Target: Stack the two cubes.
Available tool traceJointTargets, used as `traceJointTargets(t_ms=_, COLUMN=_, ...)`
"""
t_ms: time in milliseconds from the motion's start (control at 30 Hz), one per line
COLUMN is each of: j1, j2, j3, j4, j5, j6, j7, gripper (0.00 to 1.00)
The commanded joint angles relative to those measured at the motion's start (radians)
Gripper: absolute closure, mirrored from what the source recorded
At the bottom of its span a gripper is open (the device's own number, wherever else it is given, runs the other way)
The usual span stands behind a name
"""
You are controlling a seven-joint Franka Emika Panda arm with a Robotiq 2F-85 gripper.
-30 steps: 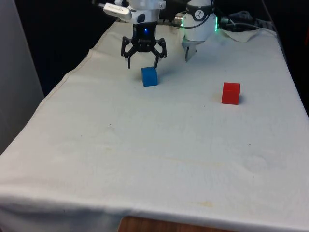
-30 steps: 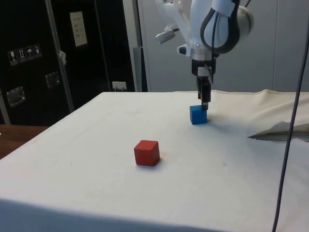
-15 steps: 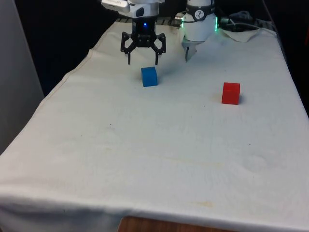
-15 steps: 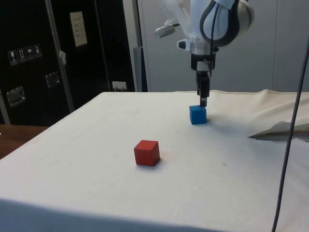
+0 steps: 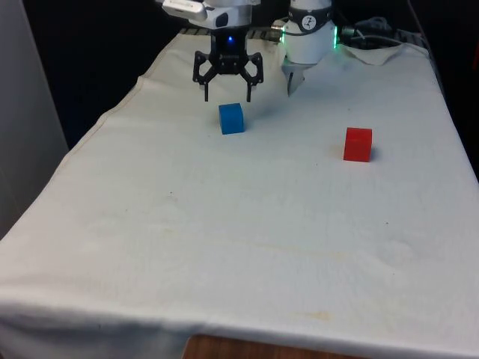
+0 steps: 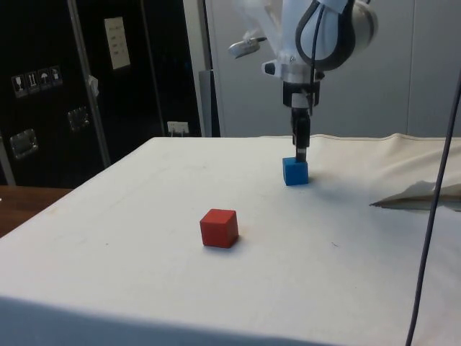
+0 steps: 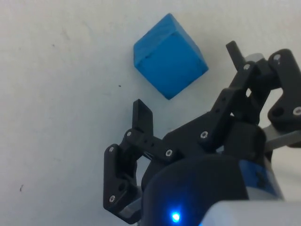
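A blue cube (image 5: 231, 118) (image 6: 295, 171) (image 7: 170, 55) rests on the white cloth near the far end of the table. My gripper (image 5: 228, 97) (image 6: 301, 156) (image 7: 188, 75) hangs open just above and slightly behind it, with nothing between its fingers. A red cube (image 5: 358, 143) (image 6: 219, 227) sits apart on the cloth, towards the front view's right and nearer the camera.
The robot's white base (image 5: 308, 41) stands at the far end, close behind the gripper. Crumpled cloth and cables (image 5: 378, 45) lie at the far right corner. A wide stretch of white cloth (image 5: 247, 239) runs to the near edge.
The open gripper has risen a little above the blue cube and shifted slightly towards the front view's right. Both cubes stay where they were.
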State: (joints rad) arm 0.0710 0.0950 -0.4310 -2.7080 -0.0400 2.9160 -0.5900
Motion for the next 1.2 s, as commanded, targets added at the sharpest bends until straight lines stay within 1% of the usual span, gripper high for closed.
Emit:
traceJointTargets(t_ms=0, j1=-0.001, j2=-0.017, j3=0.018, j4=-0.01, j5=0.033, j6=-0.009, j7=-0.014, gripper=0.0)
traceJointTargets(t_ms=100, j1=0.0, j2=-0.015, j3=0.026, j4=-0.008, j5=0.044, j6=-0.009, j7=-0.014, gripper=0.0)
traceJointTargets(t_ms=267, j1=-0.003, j2=-0.002, j3=0.034, j4=-0.008, j5=0.057, j6=-0.007, j7=-0.018, gripper=0.0)
traceJointTargets(t_ms=300, j1=0.0, j2=0.01, j3=0.017, j4=0.0, j5=0.023, j6=-0.003, j7=0.0, gripper=0.0)
traceJointTargets(t_ms=333, j1=-0.003, j2=0.002, j3=0.035, j4=-0.008, j5=0.058, j6=-0.006, j7=-0.018, gripper=0.0)
traceJointTargets(t_ms=400, j1=-0.003, j2=0.01, j3=0.037, j4=-0.006, j5=0.059, j6=-0.004, j7=-0.017, gripper=0.0)
traceJointTargets(t_ms=567, j1=-0.004, j2=0.039, j3=0.033, j4=0.013, j5=0.051, j6=-0.006, j7=-0.012, gripper=0.0)
traceJointTargets(t_ms=600, j1=0.0, j2=0.049, j3=0.02, j4=0.016, j5=0.031, j6=-0.003, j7=0.0, gripper=0.0)
traceJointTargets(t_ms=633, j1=-0.004, j2=0.042, j3=0.032, j4=0.016, j5=0.049, j6=-0.006, j7=-0.011, gripper=0.0)
traceJointTargets(t_ms=733, j1=-0.004, j2=0.05, j3=0.031, j4=0.024, j5=0.048, j6=-0.007, j7=-0.01, gripper=0.0)
traceJointTargets(t_ms=867, j1=-0.005, j2=0.058, j3=0.037, j4=0.032, j5=0.055, j6=-0.009, j7=-0.011, gripper=0.0)
traceJointTargets(t_ms=900, j1=0.0, j2=0.065, j3=0.021, j4=0.035, j5=0.031, j6=-0.004, j7=0.0, gripper=0.0)
traceJointTargets(t_ms=933, j1=-0.006, j2=0.06, j3=0.039, j4=0.032, j5=0.059, j6=-0.009, j7=-0.013, gripper=0.0)
traceJointTargets(t_ms=1133, j1=-0.016, j2=0.072, j3=0.059, j4=0.035, j5=0.09, j6=-0.01, j7=-0.029, gripper=0.0)
traceJointTargets(t_ms=1167, j1=0.0, j2=0.09, j3=0.028, j4=0.042, j5=0.049, j6=-0.005, j7=-0.002, gripper=0.0)
